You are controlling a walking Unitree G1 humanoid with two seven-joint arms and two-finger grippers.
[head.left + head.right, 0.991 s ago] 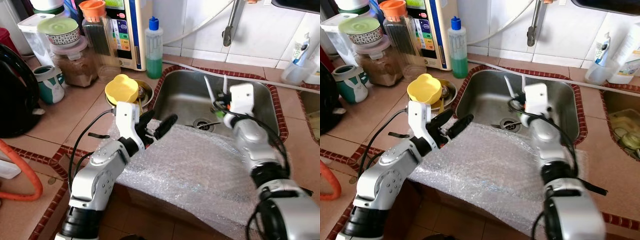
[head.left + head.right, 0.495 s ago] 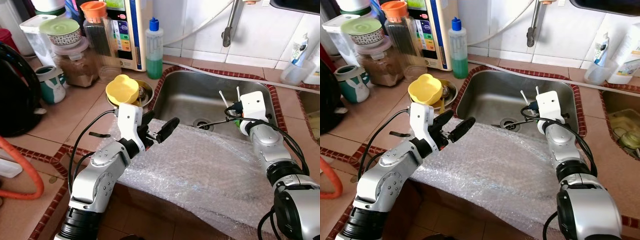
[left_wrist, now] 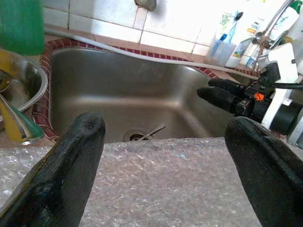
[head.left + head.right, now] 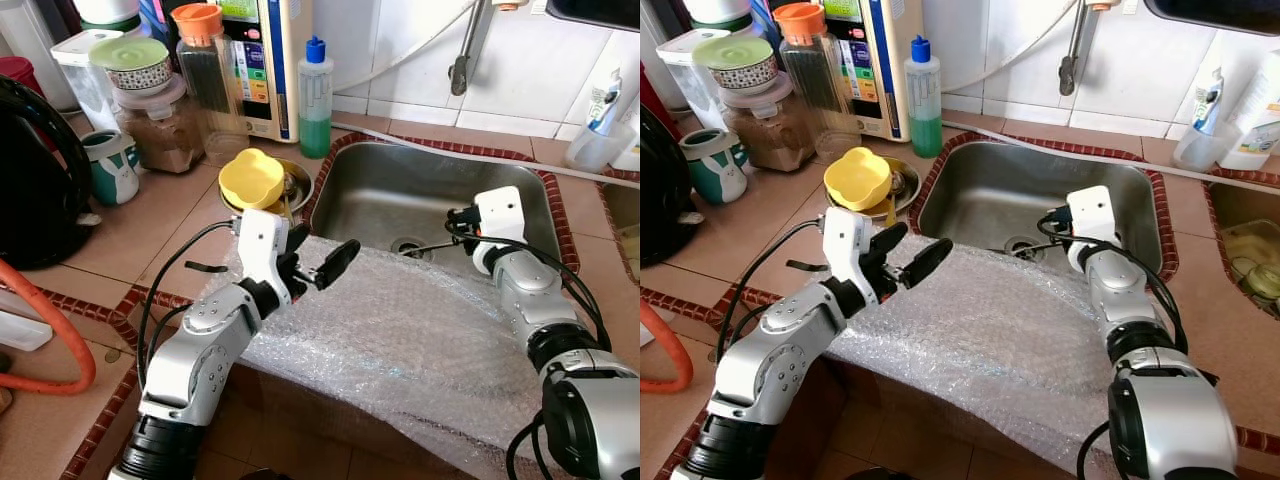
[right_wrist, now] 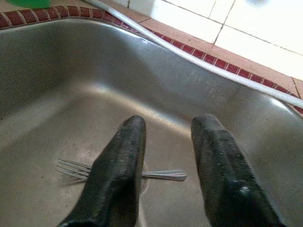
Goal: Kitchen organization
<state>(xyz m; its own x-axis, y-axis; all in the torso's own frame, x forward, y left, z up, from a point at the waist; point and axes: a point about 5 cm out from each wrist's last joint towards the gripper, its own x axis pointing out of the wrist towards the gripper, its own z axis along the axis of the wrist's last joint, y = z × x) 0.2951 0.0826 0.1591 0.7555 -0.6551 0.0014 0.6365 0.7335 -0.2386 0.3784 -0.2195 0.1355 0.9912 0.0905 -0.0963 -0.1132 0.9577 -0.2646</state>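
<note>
Beyond the right end effector (image 5: pixel 163 170), fingers parted and empty, a fork (image 5: pixel 120 171) lies flat over the drain of the sink (image 5: pixel 71 94), tines pointing away from its handle across the basin, while the left end effector (image 3: pixel 165 175) hangs spread wide above bubble wrap (image 4: pixel 420 340).

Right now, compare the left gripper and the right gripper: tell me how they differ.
The left gripper hovers over the bubble wrap at the sink's front edge; the right gripper points nearly level over the sink, above the fork. The left gripper's fingers are spread wide; the right gripper's sit closer together with a narrow gap. Both are open and hold nothing.
</note>
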